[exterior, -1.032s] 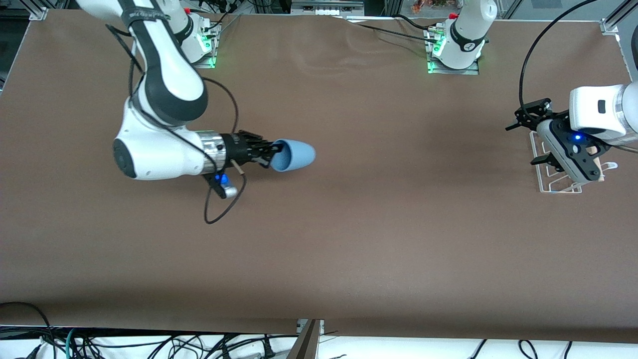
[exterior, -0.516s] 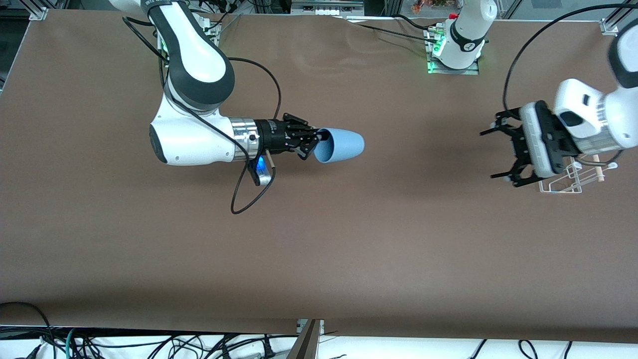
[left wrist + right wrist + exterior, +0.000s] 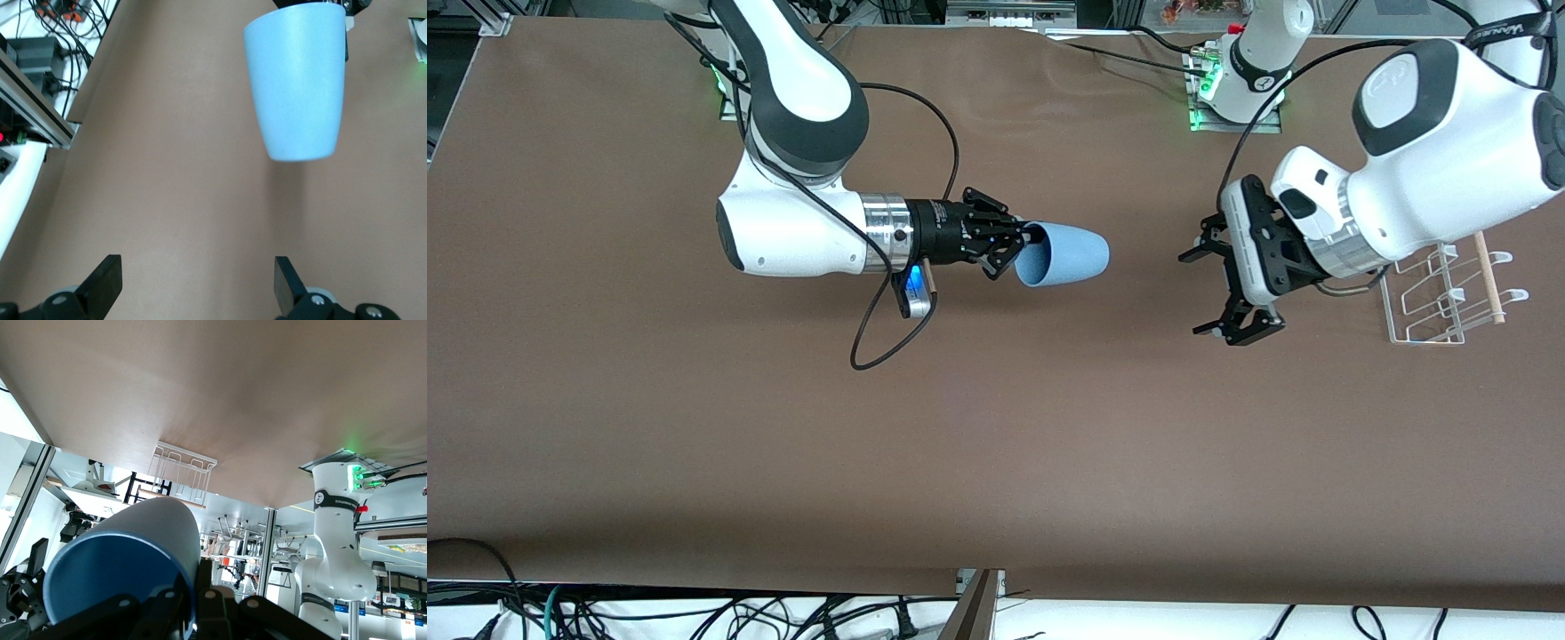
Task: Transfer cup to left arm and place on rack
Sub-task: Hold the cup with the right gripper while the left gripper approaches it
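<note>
Right pincer [image 3: 1024,251] clamps the rim of the cup [image 3: 1065,256], holding it sideways in the air above mid-tabletop [image 3: 996,427], base toward the left pincer [image 3: 1218,289], which hovers with jaws spread wide and empty, beside the rack [image 3: 1449,302] at the left arm's end.

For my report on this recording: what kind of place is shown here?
Probably a robotics lab: two arms bolted to a brown-covered table, loose cables along its edge, aluminium framing beside it.
</note>
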Robot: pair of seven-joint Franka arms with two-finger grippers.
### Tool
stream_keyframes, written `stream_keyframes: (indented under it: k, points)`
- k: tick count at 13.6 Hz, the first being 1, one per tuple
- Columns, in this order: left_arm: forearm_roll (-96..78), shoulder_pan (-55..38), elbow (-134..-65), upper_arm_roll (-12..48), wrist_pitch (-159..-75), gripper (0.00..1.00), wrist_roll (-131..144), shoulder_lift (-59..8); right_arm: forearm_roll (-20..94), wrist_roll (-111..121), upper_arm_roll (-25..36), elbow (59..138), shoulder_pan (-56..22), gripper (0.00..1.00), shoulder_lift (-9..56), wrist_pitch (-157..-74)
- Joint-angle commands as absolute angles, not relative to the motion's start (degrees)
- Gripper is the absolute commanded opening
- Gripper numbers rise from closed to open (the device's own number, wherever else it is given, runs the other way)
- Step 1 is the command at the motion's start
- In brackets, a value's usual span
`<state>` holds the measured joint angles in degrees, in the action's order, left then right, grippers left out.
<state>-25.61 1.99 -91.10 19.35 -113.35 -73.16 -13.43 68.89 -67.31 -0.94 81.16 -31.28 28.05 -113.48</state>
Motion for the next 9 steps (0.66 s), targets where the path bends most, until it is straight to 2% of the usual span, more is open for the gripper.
stream_keyframes:
  k: [1, 4, 9]
  points:
    - [-26.5, 1.1, -94.3, 20.8, -117.2, 1.0, -74.1, -11.9, 70.0, -69.2, -0.7, 79.5, -31.6, 0.0, 28.8, -113.6]
    - [-26.1, 0.9, -94.5, 23.5, -118.6, 1.0, -68.4, -11.3, 70.0, -69.2, -0.6, 79.5, -31.6, 0.0, 28.8, -113.6]
    - [-23.6, -2.7, -98.1, 26.0, -129.0, 1.0, -61.5, -11.7, 70.0, -69.2, -0.6, 79.5, -31.6, 0.0, 28.8, -113.6]
